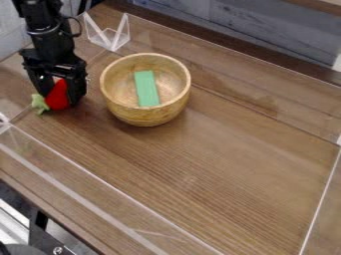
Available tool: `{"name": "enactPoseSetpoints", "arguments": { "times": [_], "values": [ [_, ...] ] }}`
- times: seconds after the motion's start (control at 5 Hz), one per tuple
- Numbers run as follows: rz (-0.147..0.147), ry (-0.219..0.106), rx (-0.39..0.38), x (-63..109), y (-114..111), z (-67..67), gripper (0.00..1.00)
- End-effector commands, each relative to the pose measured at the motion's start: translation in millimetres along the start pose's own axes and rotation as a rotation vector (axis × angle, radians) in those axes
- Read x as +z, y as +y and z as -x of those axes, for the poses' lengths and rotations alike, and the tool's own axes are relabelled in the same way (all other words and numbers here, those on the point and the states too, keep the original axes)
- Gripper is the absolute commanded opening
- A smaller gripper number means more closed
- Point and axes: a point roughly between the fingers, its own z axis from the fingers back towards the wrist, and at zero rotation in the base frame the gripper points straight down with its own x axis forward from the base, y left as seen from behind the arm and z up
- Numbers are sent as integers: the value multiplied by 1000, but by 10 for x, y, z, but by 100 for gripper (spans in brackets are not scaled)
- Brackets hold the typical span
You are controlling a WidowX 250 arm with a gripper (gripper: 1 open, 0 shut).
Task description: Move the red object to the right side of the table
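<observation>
The red object, a small round soft toy with a green leafy end poking out to its left, lies near the left edge of the brown wood-grain table. My black gripper points straight down over it, open, with one finger on each side of the toy. The fingers hide much of the toy; only a strip of red shows between them. Whether the fingers touch it cannot be made out.
A wooden bowl holding a green rectangular block stands just right of the gripper. Low clear acrylic walls edge the table. Bare wood stretches across the middle and right of the table.
</observation>
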Motion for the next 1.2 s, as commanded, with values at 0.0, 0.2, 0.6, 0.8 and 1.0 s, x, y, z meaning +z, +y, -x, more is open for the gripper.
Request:
{"name": "enactPoseSetpoints", "arguments": {
  "times": [0.0,0.2,0.6,0.8,1.0],
  "values": [
    [-13,-41,24,62,155,-168,100],
    [-5,-40,45,157,149,-186,100],
    [6,-37,110,297,173,-176,0],
    [11,-32,154,334,204,-148,100],
    [19,-28,95,339,201,-114,0]
  ]
}}
